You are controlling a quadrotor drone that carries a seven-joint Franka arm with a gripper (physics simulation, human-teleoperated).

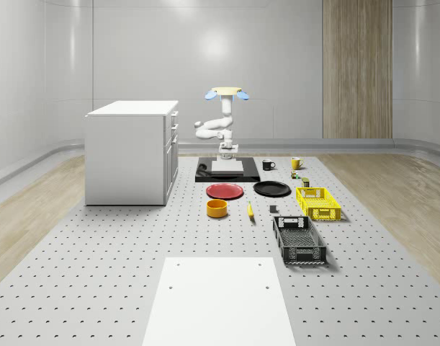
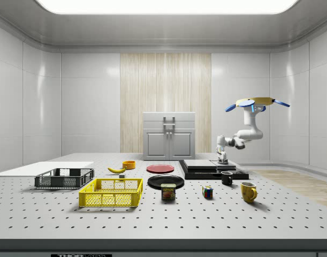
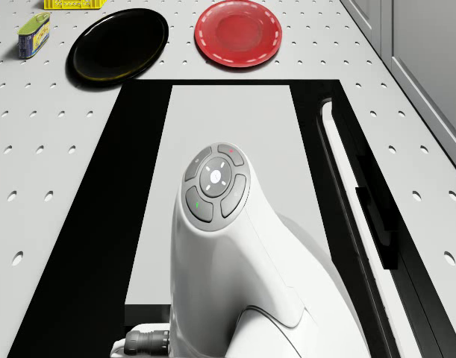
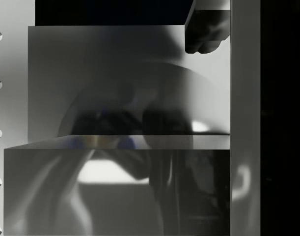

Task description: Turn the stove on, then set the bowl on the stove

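Hovering over the back edge of the perforated grey counter (image 1: 97,274), our yellow-bodied, blue-rotored drone (image 1: 226,93) is hanging above the flat black stove with its pale steel top (image 1: 227,169), and our white arm is folding down so that the hand (image 2: 222,159) is sitting just over that top. We are judging the step in hand to be the switching on; the low orange bowl (image 1: 217,207) is waiting well apart, toward the counter's front, just beside the red round plate (image 1: 225,191). We cannot tell how far the hand is opened, and we are seeing nothing held in it. In the drone view a long pale bar and a dark strip (image 3: 377,224) are running along the stove's side edge, which we are taking for the control, though we cannot be sure. To do this well, we are advising a steady hover, a move sideways to that edge, and a short, light press, not a shove.
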